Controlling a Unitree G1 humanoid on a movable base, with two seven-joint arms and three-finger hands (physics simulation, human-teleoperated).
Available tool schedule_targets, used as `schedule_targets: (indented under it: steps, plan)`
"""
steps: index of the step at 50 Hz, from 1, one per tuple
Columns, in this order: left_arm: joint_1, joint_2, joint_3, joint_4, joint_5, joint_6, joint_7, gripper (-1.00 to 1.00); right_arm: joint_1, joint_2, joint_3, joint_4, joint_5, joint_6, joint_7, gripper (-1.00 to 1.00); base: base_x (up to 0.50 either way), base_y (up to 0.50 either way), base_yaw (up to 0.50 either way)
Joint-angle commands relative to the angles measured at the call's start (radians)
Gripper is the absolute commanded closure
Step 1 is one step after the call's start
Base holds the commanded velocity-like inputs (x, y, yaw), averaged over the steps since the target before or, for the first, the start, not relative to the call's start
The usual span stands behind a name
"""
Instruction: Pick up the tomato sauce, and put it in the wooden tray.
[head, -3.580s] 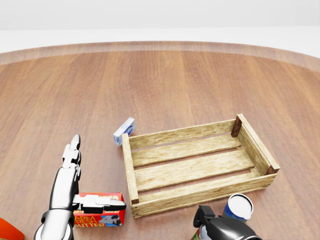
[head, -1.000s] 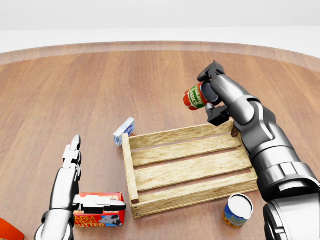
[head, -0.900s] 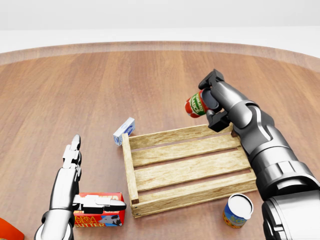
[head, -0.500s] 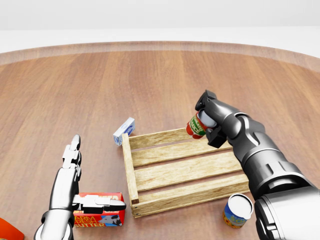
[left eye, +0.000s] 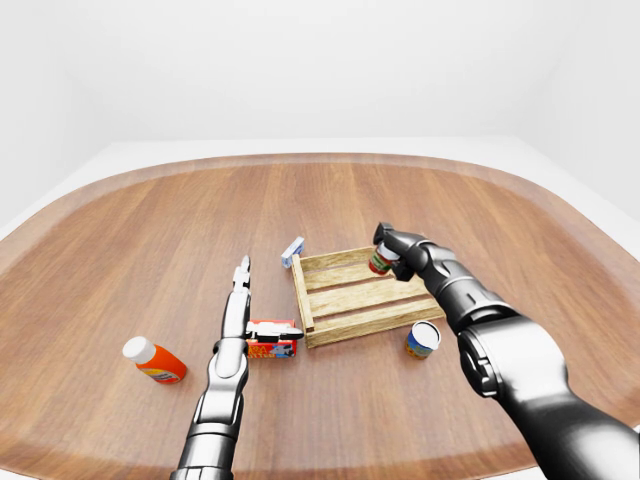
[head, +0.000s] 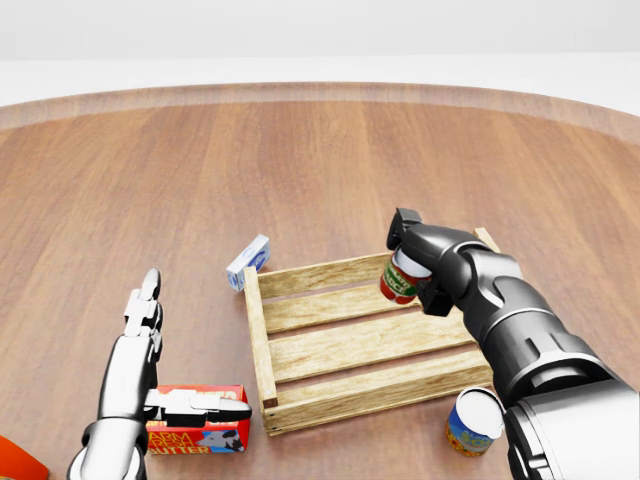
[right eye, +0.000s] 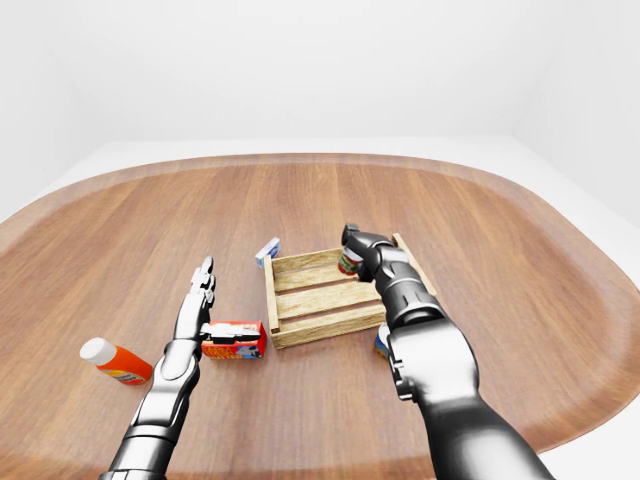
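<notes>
Right hand (head: 418, 268) is gripping the tomato sauce (head: 402, 277), a small can with a red and green label, fingers clenched round its upper part. In the head view the can is hanging tilted over the far right part of the wooden tray (head: 262, 345), just inside the tray's far wall, and it is not clear whether its lower edge is touching the slats or sitting slightly above them. The right arm is reaching in from the lower right of the head view and covering the tray's right end wall. Left hand (head: 143, 318) is held on its edge with fingers released and straight, pointing toward the far side of the table (head: 300, 160), holding nothing. It is sitting left of the tray, its thumb tip close to the tray's near left corner. A red butter box (head: 200, 419) is lying just right of the left forearm, near the tray's near left corner. A small blue and white box (head: 248, 262) is lying beside the tray's far left corner, close to it, contact not clear. A blue can with a white lid (head: 474, 421) is standing just outside the tray's near wall toward its right end. An orange bottle with a white cap (left eye: 154, 361) is lying on its side at the far left of the left-eye view, well apart from everything else.
</notes>
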Motion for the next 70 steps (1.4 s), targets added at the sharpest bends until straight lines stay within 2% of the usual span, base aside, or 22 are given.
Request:
schedule_targets:
  steps: [1, 9, 18, 43, 70]
  plan:
    - [0.0, 0.001, 0.001, -0.001, 0.0, 0.0, -0.001, -1.0, 0.034, 0.007, -0.017, -0.006, -0.172, -0.015, 0.101, 1.0, 0.0, 0.0, 0.0]
    - [0.002, 0.0, 0.0, -0.005, 0.0, 0.0, -0.002, -1.0, 0.049, 0.009, -0.012, -0.003, -0.179, -0.015, 0.146, 1.0, 0.0, 0.0, 0.0]
    - [0.002, 0.0, 0.0, -0.005, 0.0, 0.0, -0.002, -1.0, 0.053, 0.001, -0.015, -0.002, -0.193, -0.015, 0.148, 1.0, 0.0, 0.0, 0.0]
    - [0.006, -0.002, -0.001, -0.009, 0.0, 0.0, -0.001, -1.0, 0.062, -0.002, -0.017, 0.0, -0.243, -0.015, 0.054, 1.0, 0.0, 0.0, 0.0]
    - [0.001, -0.001, 0.0, -0.002, -0.001, 0.0, -0.001, -1.0, 0.086, 0.001, -0.022, 0.002, -0.245, -0.015, 0.051, 1.0, 0.0, 0.0, 0.0]
